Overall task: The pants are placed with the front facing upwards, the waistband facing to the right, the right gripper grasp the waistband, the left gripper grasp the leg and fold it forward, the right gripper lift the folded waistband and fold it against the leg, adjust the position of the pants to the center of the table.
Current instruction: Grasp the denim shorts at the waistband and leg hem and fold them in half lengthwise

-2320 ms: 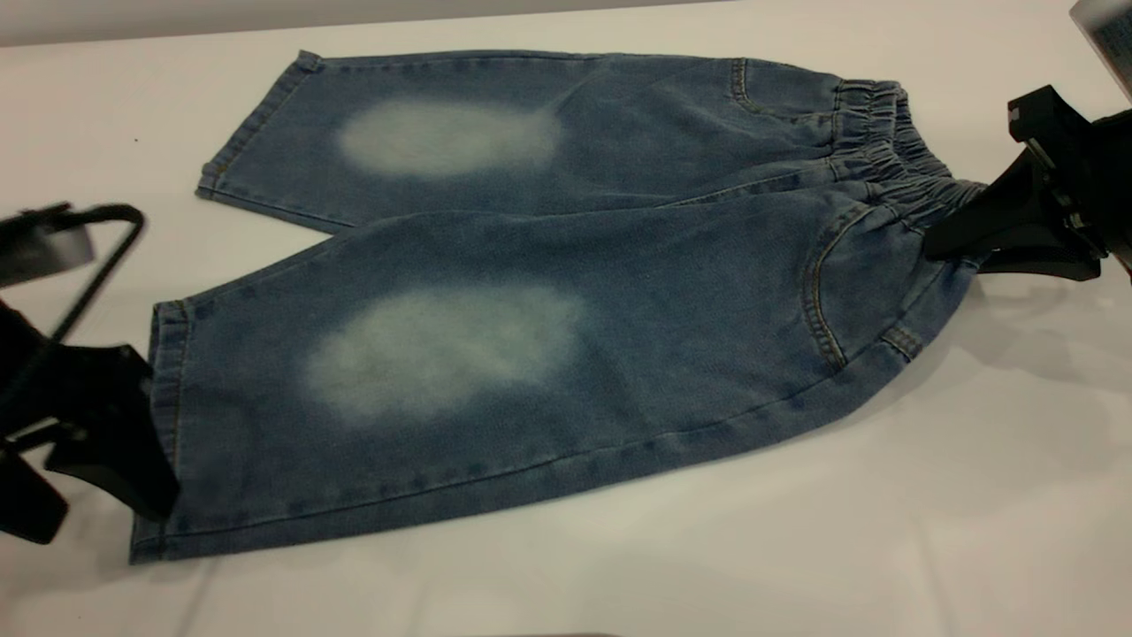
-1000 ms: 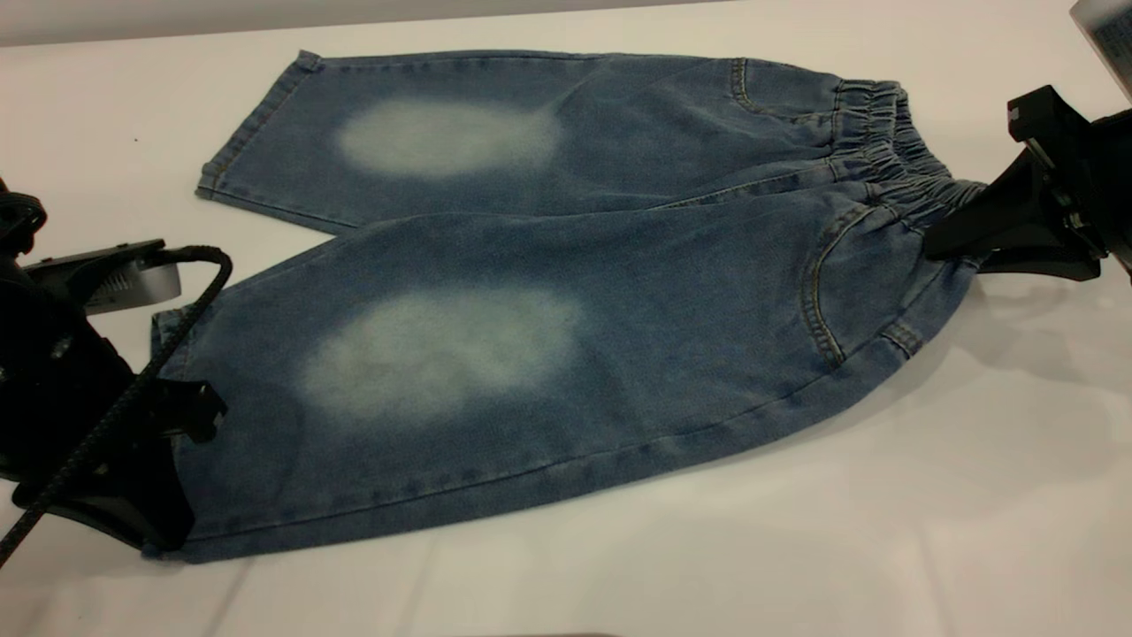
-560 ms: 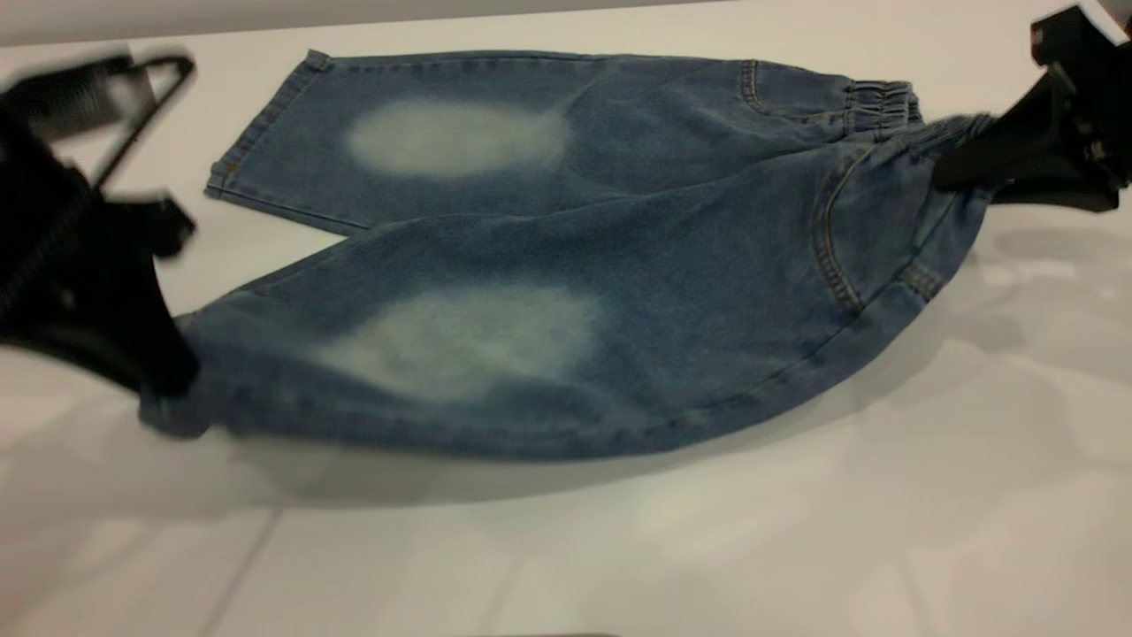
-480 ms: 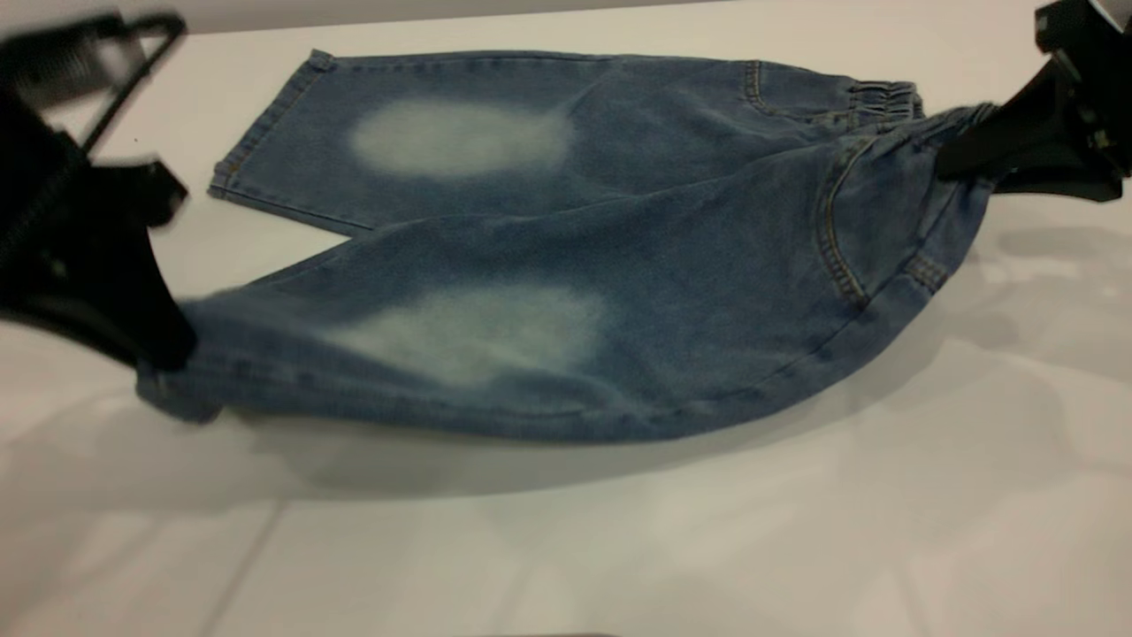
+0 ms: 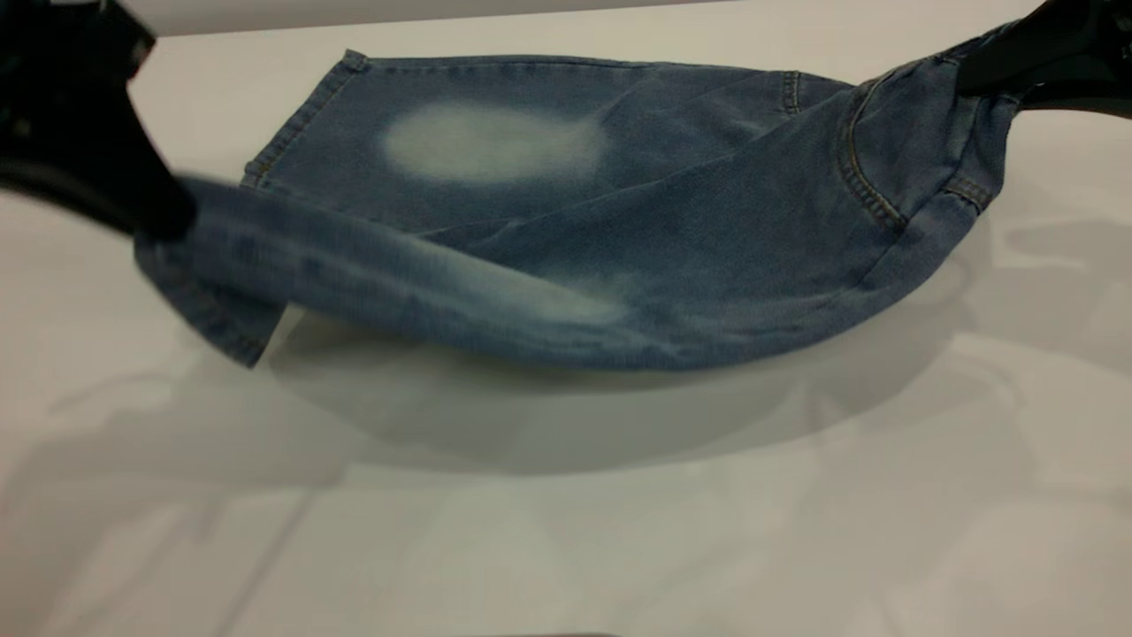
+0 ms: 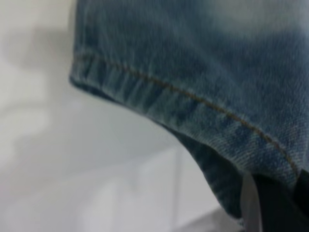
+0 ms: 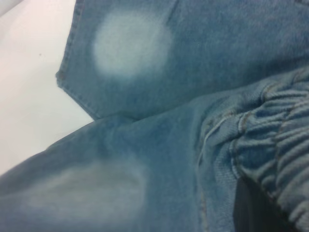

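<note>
Exterior, pants: lying partly on the white table; far leg is resting flat with its pale knee patch facing up, near leg and near side of the waist are hanging off the surface, sagging in a curve between the two grippers and casting a broad shadow beneath

Exterior, left gripper: sitting at the left edge, raised above the table, fingers pinching the near leg's hem end; a loose hem corner is drooping below it

Exterior, right gripper: sitting at the top right corner, raised, fingers clamping the waist end of the pants; the front pocket seam is showing just below it

Left wrist, pants: the hem with its tan stitching is filling the view, hanging clear over the table; a black fingertip is touching the cloth at the hem's edge

Right wrist, waistband: ruched elastic is bunching just beside a dark finger that is gripping it; both pale knee patches are showing, the far leg's hem lying on the table
</note>
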`<state>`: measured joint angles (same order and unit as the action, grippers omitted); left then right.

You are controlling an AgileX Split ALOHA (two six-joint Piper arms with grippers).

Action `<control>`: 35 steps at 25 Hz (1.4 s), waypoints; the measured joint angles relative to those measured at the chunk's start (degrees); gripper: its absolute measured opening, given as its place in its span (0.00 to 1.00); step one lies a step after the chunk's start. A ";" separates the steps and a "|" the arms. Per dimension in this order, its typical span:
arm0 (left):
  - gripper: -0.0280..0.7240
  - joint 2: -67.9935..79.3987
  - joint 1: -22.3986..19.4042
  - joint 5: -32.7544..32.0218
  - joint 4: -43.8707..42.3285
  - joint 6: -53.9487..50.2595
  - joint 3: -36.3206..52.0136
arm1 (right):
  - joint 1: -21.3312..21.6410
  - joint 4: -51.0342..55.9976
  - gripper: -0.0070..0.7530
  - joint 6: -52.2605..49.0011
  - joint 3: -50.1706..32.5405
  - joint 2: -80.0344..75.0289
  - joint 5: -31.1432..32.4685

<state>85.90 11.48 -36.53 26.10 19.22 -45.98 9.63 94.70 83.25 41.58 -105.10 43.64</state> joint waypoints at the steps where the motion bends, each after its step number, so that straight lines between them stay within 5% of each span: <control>1: 0.10 0.07 0.00 0.70 -0.17 0.00 -0.90 | 0.00 0.00 0.07 -0.29 0.30 0.00 -0.87; 15: 0.10 19.12 0.00 2.70 -2.61 1.78 -22.48 | 0.00 -1.10 0.07 -4.43 12.36 -7.99 -5.42; 35: 0.10 47.37 0.00 -3.08 -2.97 6.16 -58.69 | 0.00 -11.72 0.07 -20.30 31.06 -21.31 -9.73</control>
<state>133.26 11.48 -39.60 23.13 25.38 -104.67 9.63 82.98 62.95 72.64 -126.41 33.91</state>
